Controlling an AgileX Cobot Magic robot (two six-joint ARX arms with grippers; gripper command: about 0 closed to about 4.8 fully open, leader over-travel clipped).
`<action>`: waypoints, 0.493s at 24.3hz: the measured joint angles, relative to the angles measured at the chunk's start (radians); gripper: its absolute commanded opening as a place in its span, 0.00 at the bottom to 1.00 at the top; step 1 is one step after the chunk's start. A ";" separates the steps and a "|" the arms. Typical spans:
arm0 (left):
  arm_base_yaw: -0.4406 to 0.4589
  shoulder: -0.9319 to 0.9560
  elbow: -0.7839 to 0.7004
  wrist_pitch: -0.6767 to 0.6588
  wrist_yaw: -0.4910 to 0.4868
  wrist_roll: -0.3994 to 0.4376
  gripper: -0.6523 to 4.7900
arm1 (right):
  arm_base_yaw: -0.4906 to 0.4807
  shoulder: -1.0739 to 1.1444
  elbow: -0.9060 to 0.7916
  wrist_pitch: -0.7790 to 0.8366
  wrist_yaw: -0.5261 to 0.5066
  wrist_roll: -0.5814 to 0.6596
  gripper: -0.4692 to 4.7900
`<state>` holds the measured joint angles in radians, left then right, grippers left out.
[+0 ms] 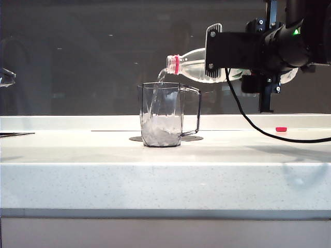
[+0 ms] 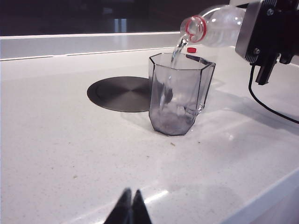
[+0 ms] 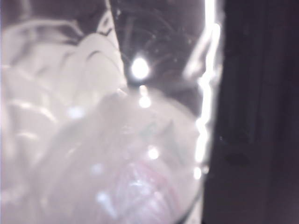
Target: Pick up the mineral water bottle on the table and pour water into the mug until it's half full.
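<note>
Your right end effector (image 1: 214, 51) gripped the mineral water bottle (image 1: 194, 66), its long axis almost level, its mouth just over the mug (image 1: 161, 114) on the desk (image 1: 165, 175). Your left end effector (image 2: 129, 207), closed, waited near.

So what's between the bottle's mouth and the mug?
Only a thin stream of water falling from the bottle into the mug; the exterior view shows it.
</note>
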<state>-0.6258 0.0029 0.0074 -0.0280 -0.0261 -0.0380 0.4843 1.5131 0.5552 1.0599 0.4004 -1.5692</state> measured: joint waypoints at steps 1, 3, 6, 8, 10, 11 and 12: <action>0.000 0.000 0.000 0.000 0.000 0.000 0.11 | 0.000 0.000 0.000 0.004 0.000 -0.002 0.53; 0.000 0.000 0.000 0.000 0.000 0.000 0.11 | 0.000 0.000 0.000 0.003 0.000 -0.013 0.53; 0.000 0.000 0.000 0.000 0.000 0.000 0.11 | 0.000 0.000 0.000 0.004 0.000 -0.037 0.53; 0.000 0.000 0.000 0.000 0.000 0.000 0.11 | 0.000 0.000 0.000 0.004 0.000 -0.045 0.53; 0.000 0.000 0.000 0.000 0.000 0.000 0.11 | 0.000 0.000 0.000 0.004 0.000 -0.060 0.53; 0.000 0.000 0.000 0.000 0.000 0.000 0.11 | -0.002 0.000 0.000 0.004 -0.001 -0.063 0.53; 0.000 0.000 0.000 0.000 0.000 0.000 0.11 | -0.003 0.000 0.000 0.004 -0.001 -0.063 0.53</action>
<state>-0.6258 0.0029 0.0074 -0.0280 -0.0265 -0.0380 0.4809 1.5131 0.5552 1.0641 0.3996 -1.6325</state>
